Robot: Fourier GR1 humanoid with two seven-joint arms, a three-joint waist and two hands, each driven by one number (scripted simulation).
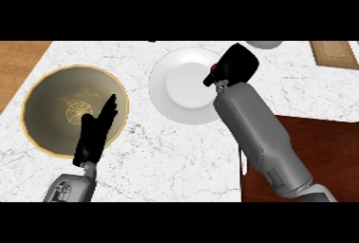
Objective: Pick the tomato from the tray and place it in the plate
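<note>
Head view: looking down at a white stone counter (182,152)
Tomato (214,66): only a small red bit shows; most is hidden in the right hand; it is over the plate
Right hand (235,66): fingers curled round the tomato
Plate (179,88): white and round
Left hand (97,128): fingers straight and close together, over the bowl
Bowl (45,99): round, dull gold, yellow rim

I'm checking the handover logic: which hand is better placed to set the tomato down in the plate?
The right hand. It is curled round the tomato and is over the white plate. The left hand is open over the gold-rimmed bowl, holding nothing.
</note>
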